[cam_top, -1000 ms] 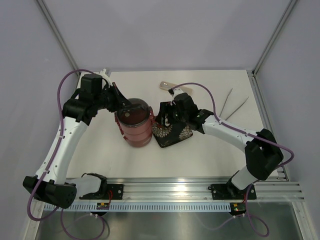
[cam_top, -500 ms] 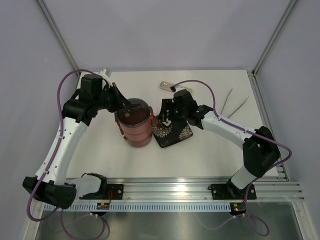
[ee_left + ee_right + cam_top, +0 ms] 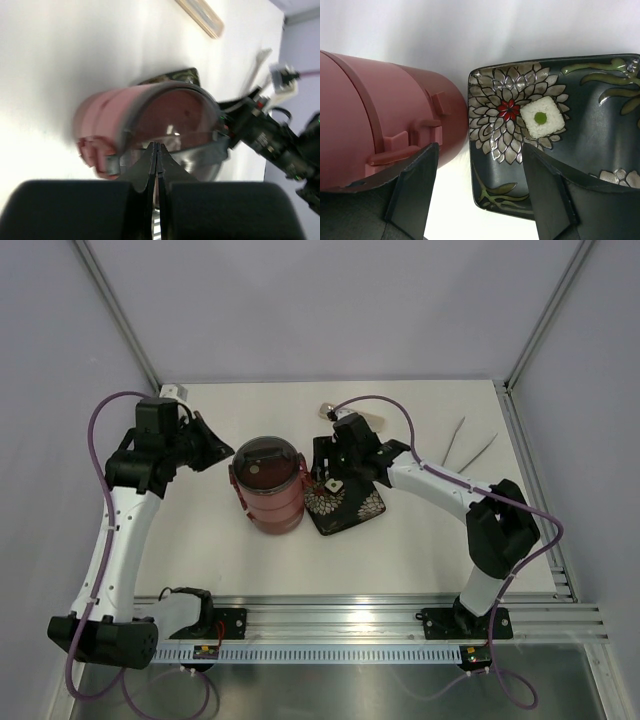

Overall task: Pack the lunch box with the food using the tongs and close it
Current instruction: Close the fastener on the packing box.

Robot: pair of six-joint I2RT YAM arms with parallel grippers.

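Observation:
The lunch box (image 3: 270, 502) stands stacked as a dusty-red tower left of centre, with its grey top lid (image 3: 265, 458) on it. My left gripper (image 3: 215, 448) is shut on nothing, just left of the tower and apart from it. In the left wrist view its shut tips (image 3: 156, 146) point at the lunch box (image 3: 107, 120) and lid (image 3: 180, 107). My right gripper (image 3: 480, 175) hangs open and empty over the gap between the lunch box (image 3: 380, 115) and the plate (image 3: 590, 135). The tongs (image 3: 453, 445) lie at the back right. The food is on the plate.
The black flower-patterned plate (image 3: 350, 508) sits right of the tower, with a white square topped by a green dot (image 3: 543, 117) on it. A translucent oblong case (image 3: 328, 410) lies behind the right wrist. The enclosure's frame posts stand at the table's back corners.
My left gripper has drawn back to the left, off the top of the lunch box. The right gripper has hardly moved and stays over the plate's edge by the tower.

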